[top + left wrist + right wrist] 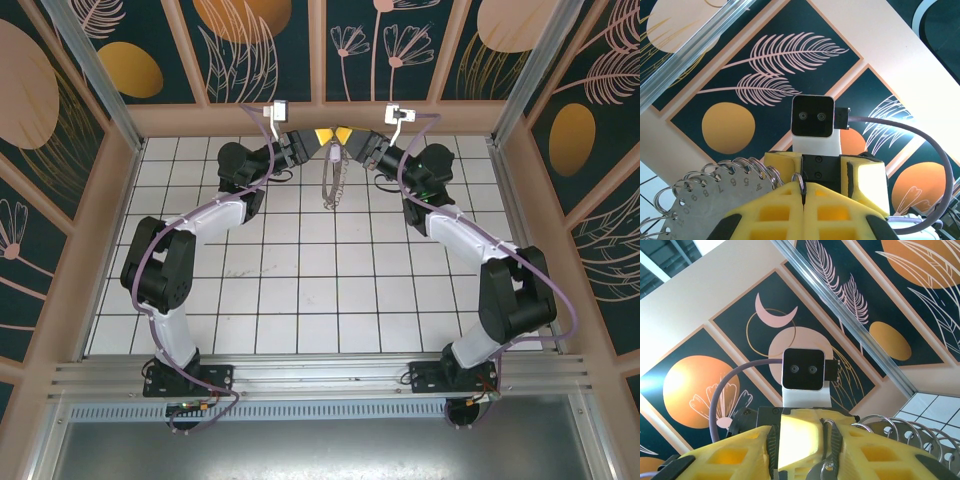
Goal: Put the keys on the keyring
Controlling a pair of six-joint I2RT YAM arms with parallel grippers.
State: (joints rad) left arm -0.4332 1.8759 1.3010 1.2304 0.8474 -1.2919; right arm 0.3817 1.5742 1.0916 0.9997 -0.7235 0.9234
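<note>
Both tools met at the bench's far edge, the keyring hanging between them.
We saw the left tool (802, 197) pinched together on a small ring of the keyring (332, 185); the right tool (827, 450) was still partly open at the keyring.

White tiled floor (300, 290), gridded with dark joints. Dark wall panels (260, 40), painted with orange discs and pale leaf outlines, framed in beige. Aluminium rail (320, 375) mounted along near edge.
</note>
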